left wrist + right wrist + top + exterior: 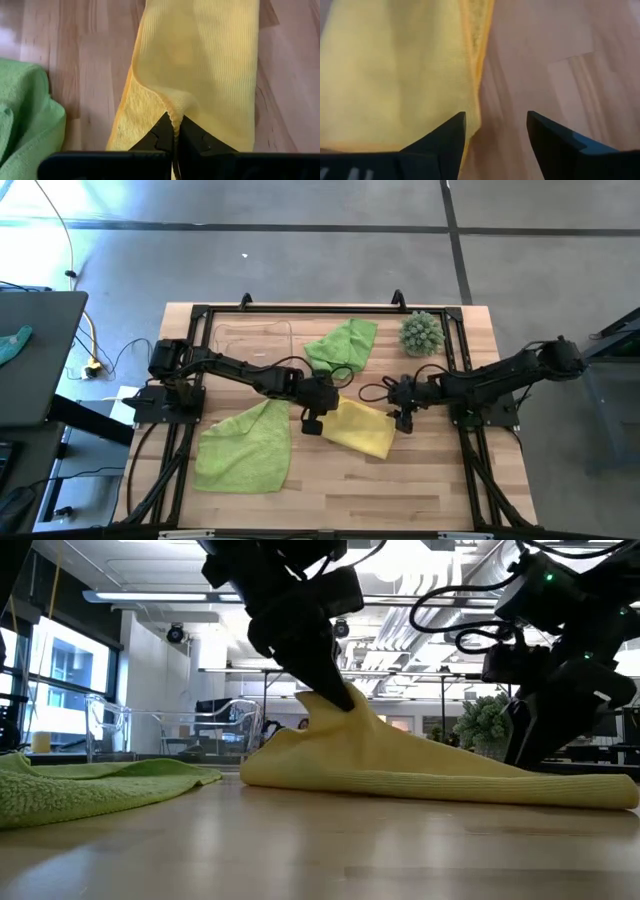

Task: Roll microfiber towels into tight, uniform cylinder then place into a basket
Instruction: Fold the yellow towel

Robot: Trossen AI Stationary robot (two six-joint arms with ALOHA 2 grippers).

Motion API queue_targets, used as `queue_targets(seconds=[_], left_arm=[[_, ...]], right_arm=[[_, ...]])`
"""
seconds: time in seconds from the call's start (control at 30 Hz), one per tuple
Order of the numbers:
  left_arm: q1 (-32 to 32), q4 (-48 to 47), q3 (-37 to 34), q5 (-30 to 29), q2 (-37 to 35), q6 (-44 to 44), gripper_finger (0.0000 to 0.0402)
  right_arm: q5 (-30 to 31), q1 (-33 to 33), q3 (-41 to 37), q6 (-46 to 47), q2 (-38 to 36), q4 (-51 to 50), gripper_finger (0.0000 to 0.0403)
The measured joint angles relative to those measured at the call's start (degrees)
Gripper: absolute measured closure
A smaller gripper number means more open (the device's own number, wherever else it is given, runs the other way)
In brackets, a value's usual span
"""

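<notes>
Yellow microfiber towel (pixel 362 429) lies near the middle of the wooden counter (pixel 420 480) in the high view, folded into a band. The left hand (pixel 322 406) sits at its edge nearest the counter's middle, and the right hand (pixel 401 416) hovers just beside its opposite edge. One lime green towel (pixel 245 446) lies spread flat on the left, a second lime green towel (pixel 343 346) lies crumpled toward the far side, and the clear basket (pixel 252 338) stands at the far left beside it. A spiky green ball plant (pixel 421 333) stands at the far right.

Low view: the left hand (pixel 335 690) pinches the yellow towel (pixel 440 775) and holds one edge up in a peak, while the rest lies on the counter (pixel 320 850). The right hand (pixel 530 745) stands at the towel's other end, and the flat green towel (pixel 90 785) lies off to the side.

Left wrist view: the left hand (pixel 174 131) is clenched on a fold of the yellow towel (pixel 200 65), with green cloth (pixel 25 120) nearby.

Right wrist view: the right hand (pixel 496 127) is spread wide and grasps nothing; one finger (pixel 447 137) overlaps the yellow towel's (pixel 395 70) hem and the other is over bare wood.
</notes>
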Motion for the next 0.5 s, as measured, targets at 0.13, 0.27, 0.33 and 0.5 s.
queue_targets(seconds=[0.13, 0.27, 0.33, 0.5], left_arm=[[0.00, 0.09, 0.00, -0.75, 0.00, -1.26, 0.0401], [0.00, 0.06, 0.00, -2.15, 0.00, -1.28, 0.0401], [0.00, 0.06, 0.00, -2.94, 0.00, -1.27, 0.0401], [0.15, 0.03, 0.00, -3.58, 0.00, -0.32, 0.0401]], right_arm=[[-1.13, 0.00, 0.00, -0.42, 0.00, 0.07, 0.0218], [-1.15, 0.02, -0.52, 0.22, 0.24, 1.06, 0.0219], [-1.23, 0.04, -1.28, 1.49, 0.48, 2.43, 0.0219], [-2.23, 0.04, -4.14, 5.22, 0.92, 7.79, 0.0221]])
